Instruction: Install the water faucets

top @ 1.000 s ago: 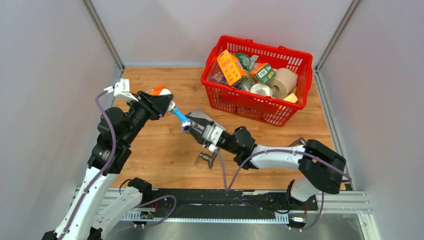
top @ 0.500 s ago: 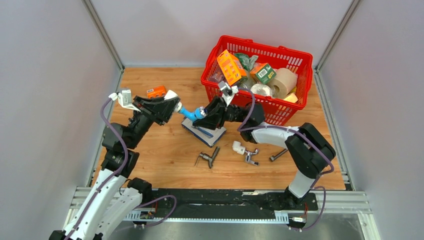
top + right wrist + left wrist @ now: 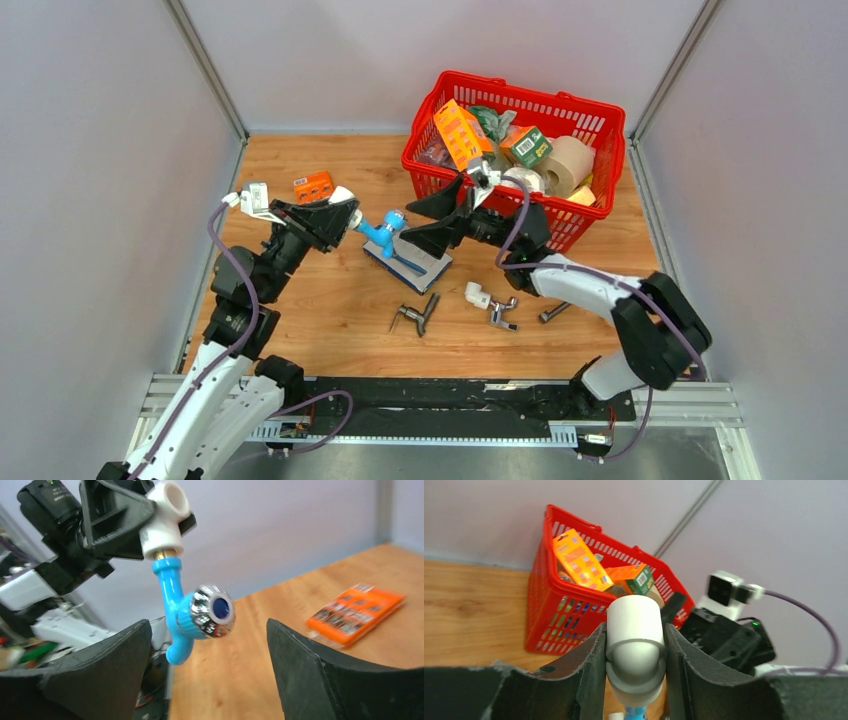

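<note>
The light-blue water faucet (image 3: 381,230) hangs in the air over the table, its stem screwed into a white elbow fitting (image 3: 634,642). My left gripper (image 3: 345,218) is shut on that fitting, which fills the gap between its fingers (image 3: 586,665). In the right wrist view the faucet (image 3: 172,605) points its chrome knob (image 3: 212,611) at the camera, spout down. My right gripper (image 3: 410,228) stands open just right of the knob. Its jaws (image 3: 210,675) are wide apart and touch nothing.
A red basket (image 3: 455,205) full of boxes and rolls stands at the back right, close behind my right arm. On the wood lie a blue-grey card pack (image 3: 410,263), a dark grey tap (image 3: 418,314), a chrome tap with white elbow (image 3: 490,303) and an orange box (image 3: 313,185).
My right gripper has let go of the faucet's knob, opened wide and drawn back a little to the right. The left gripper still holds the fitting with the faucet in it.
</note>
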`<state>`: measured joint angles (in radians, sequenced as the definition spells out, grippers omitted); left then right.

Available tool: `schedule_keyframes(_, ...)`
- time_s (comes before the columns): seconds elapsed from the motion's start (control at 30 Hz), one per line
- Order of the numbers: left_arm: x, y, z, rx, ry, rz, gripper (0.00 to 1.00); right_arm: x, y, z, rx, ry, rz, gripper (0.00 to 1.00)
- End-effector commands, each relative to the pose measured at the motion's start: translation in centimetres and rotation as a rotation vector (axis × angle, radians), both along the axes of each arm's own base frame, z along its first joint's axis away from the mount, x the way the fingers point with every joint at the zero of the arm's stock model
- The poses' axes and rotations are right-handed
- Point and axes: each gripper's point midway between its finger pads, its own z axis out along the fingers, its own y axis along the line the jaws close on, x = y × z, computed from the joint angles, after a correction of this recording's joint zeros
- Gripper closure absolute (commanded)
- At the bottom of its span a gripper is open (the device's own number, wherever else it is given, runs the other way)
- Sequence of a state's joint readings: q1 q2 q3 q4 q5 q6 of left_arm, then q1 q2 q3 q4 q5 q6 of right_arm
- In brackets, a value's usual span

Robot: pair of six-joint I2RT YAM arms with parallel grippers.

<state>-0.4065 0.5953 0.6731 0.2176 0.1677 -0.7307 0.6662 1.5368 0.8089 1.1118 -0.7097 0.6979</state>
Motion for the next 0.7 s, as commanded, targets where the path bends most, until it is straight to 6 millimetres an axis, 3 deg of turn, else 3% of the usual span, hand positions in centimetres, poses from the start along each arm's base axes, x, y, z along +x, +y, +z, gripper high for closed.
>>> schedule_keyframes(0.0, 0.9, 2.5, 1.3, -0.062, 0.056, 0.147, 1.00, 2.9, -2.3, 1.1, -0.078, -0.289, -0.339, 0.11)
schedule_keyframes(0.13, 2.0, 3.4, 0.2, -0.103, 0.141, 0.210, 1.00, 1.7, -3.1, 2.2, -0.092, -0.501, -0.482, 0.10)
schedule_keyframes(0.33, 2.9, 3.0, -0.6, -0.137, 0.215, 0.211, 1.00, -0.9, -1.3, 2.3, -0.190, -0.857, -0.663, 0.07)
schedule_keyframes(0.53, 2.9, 2.7, -0.5, -0.158, 0.224, 0.195, 1.00, -1.2, 1.1, 1.7, -0.281, -0.995, -0.735, 0.07)
schedule_keyframes(0.67, 2.8, 2.4, -0.4, -0.172, 0.226, 0.173, 1.00, -1.0, 3.1, 0.1, -0.348, -1.020, -0.722, 0.07)
